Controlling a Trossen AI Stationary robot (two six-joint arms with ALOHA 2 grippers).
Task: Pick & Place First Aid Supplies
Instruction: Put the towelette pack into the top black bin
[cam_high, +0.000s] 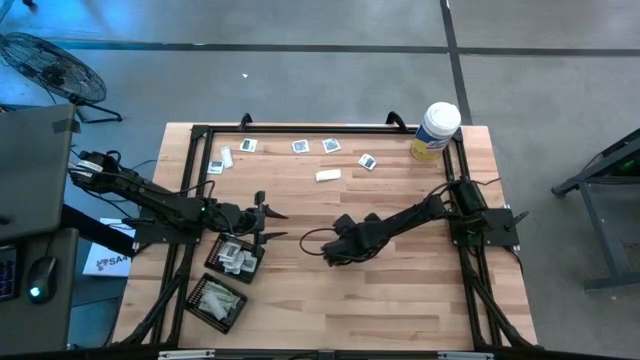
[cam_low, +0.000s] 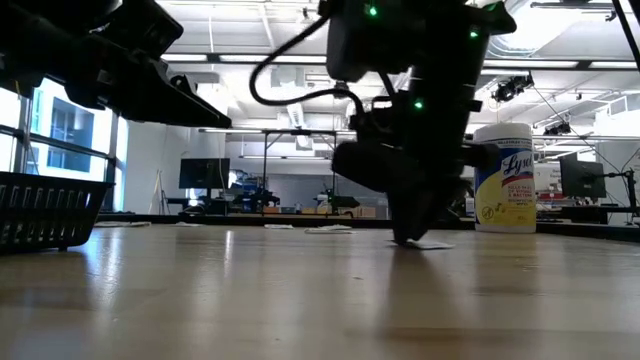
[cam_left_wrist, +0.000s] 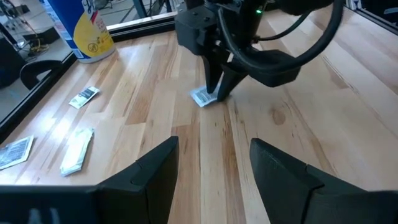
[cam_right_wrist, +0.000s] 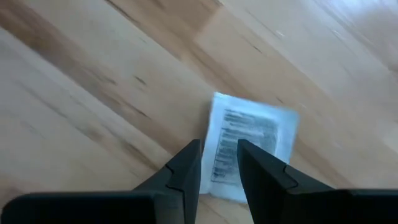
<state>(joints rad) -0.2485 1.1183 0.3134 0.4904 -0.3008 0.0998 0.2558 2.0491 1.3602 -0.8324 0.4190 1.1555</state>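
Observation:
A square white-grey packet (cam_right_wrist: 255, 134) with print on its face lies flat on the wooden table near the middle. My right gripper (cam_right_wrist: 219, 158) points steeply down onto it, fingers a narrow gap apart. The same packet (cam_left_wrist: 201, 98) pokes out beside that gripper (cam_left_wrist: 214, 92) in the left wrist view. My left gripper (cam_high: 275, 225) hovers open, nearly level, over bare wood just past the upper black mesh tray (cam_high: 235, 255), holding nothing. More packets (cam_high: 331, 145) and a white strip wrapper (cam_high: 328, 175) lie flat along the far side. My right gripper comes at the packet from above, slanting. One fingertip (cam_right_wrist: 191, 155) stands at the packet's edge (cam_right_wrist: 210, 143), the other (cam_right_wrist: 252, 162) on its printed face, which shows in the gap. The packet stays flat on the table (cam_low: 430, 243); I see no pinch.
A white canister with a yellow label (cam_high: 435, 130) stands at the far right corner. A second mesh tray (cam_high: 218, 303) holding packets sits near the left front edge. The black frame rail (cam_high: 320, 128) runs along the far side. Bare wood lies in front of my right gripper.

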